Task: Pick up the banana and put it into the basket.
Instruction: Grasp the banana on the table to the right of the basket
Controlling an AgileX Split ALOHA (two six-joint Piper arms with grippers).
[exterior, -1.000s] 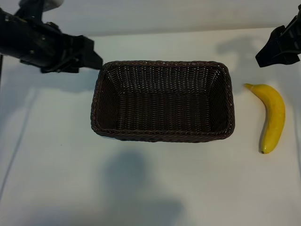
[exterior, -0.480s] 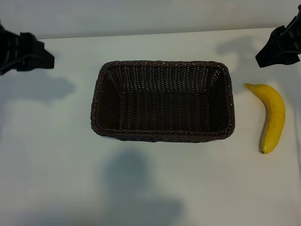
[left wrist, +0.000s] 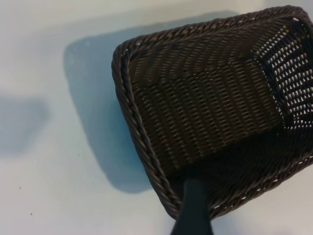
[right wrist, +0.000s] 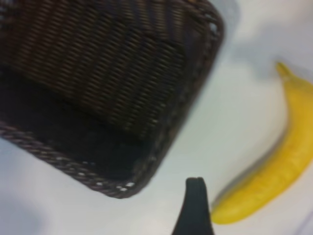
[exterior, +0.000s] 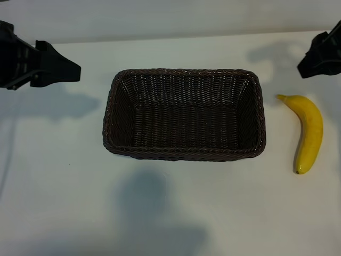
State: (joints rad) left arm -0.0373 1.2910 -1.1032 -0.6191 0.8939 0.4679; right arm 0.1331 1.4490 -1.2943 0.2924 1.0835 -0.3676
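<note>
The yellow banana (exterior: 310, 132) lies on the white table to the right of the dark-brown wicker basket (exterior: 184, 154), apart from it, stem end toward the back. The basket stands empty in the middle. My right gripper (exterior: 319, 58) hovers behind the banana at the right edge, open and holding nothing. In the right wrist view one dark finger (right wrist: 195, 205) shows between the basket's corner (right wrist: 195, 98) and the banana (right wrist: 274, 176). My left gripper (exterior: 64, 68) hangs open left of the basket's far-left corner, and its finger (left wrist: 195, 208) overlaps the basket rim (left wrist: 132, 122) only in the left wrist view.
The white table (exterior: 64, 186) stretches bare in front of the basket and to its left. Soft shadows of the arms fall on it. The table's back edge runs just behind both grippers.
The left arm drew back leftward from the basket's far-left corner, then came a little way right again. The right gripper shifted slightly right. Banana and basket have not moved.
</note>
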